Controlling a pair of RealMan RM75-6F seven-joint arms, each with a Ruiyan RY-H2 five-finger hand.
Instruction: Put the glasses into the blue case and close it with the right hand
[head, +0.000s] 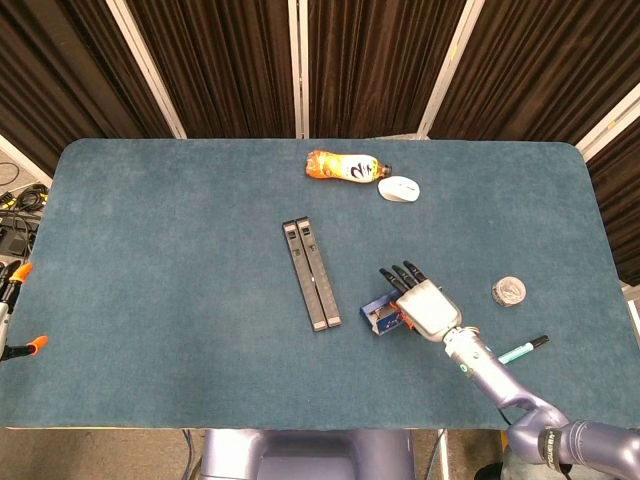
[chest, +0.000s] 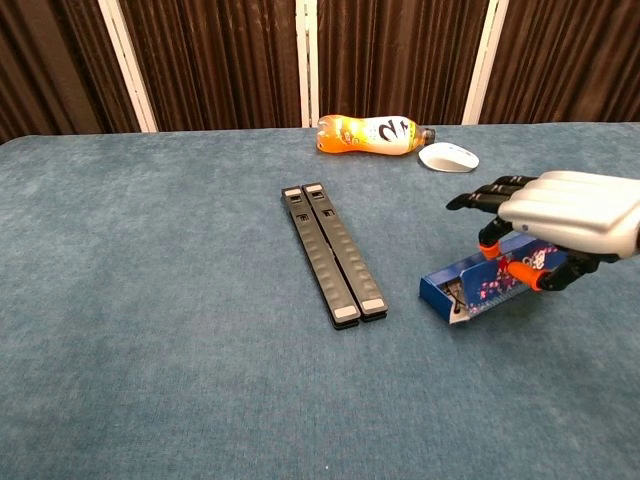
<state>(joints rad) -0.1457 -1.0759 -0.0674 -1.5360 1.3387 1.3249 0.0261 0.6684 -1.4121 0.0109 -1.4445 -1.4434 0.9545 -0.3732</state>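
The blue case (head: 377, 319) is a small open box with a flowered side (chest: 478, 291), tilted, with its left end on the table. My right hand (head: 425, 306) reaches over it from the right and grips its near wall between orange-tipped fingers (chest: 489, 250) and thumb. The hand (chest: 565, 210) covers most of the case's opening. A thin pale object shows inside the open end; I cannot tell whether it is the glasses. The left hand appears at the left edge of the head view.
Two long black bars (head: 311, 273) lie side by side left of the case. An orange bottle (head: 343, 166) and a white mouse (head: 399, 188) lie at the back. A round tin (head: 509, 291) and a green pen (head: 520, 350) sit right of the hand.
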